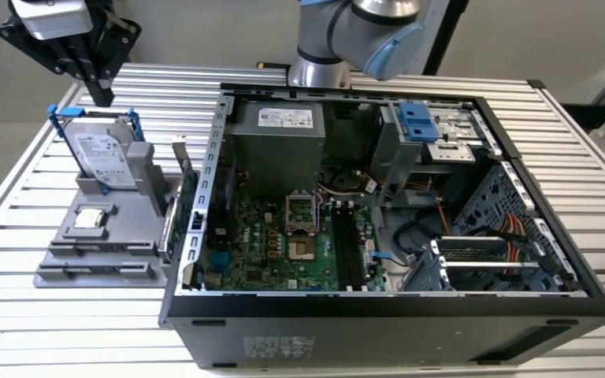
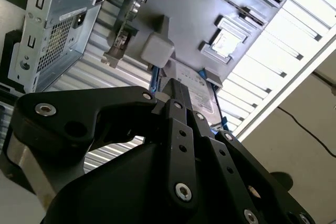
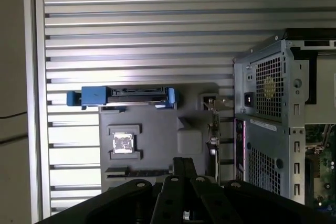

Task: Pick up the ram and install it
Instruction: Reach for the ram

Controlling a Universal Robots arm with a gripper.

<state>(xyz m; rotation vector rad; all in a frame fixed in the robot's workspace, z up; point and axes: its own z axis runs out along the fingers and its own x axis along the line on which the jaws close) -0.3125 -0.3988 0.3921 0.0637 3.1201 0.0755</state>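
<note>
Exterior view puts the pincer (image 1: 103, 96), clenched on nothing, near the hard drive (image 1: 103, 157); we judge the ram (image 1: 180, 169) unpicked, its thin edge demanding open, aligned jaws.

Arm (image 1: 371, 31) raised; fingers (image 1: 101, 88) closed together, pointing down.

**Tally on the ribbed surface (image 1: 597, 197): mostly ones**

One robot arm (image 1: 387, 31) with one claw (image 1: 102, 93). One open computer case (image 1: 387, 311), holding one motherboard (image 1: 261, 244), one grey power supply (image 1: 276, 150) and one blue latch on the drive bay. One grey holder (image 1: 124, 236), bearing one hard drive (image 1: 103, 157) in a blue frame and one small square processor chip (image 1: 92, 218). The black memory slots (image 1: 347, 244) sit too close together to count.
</note>
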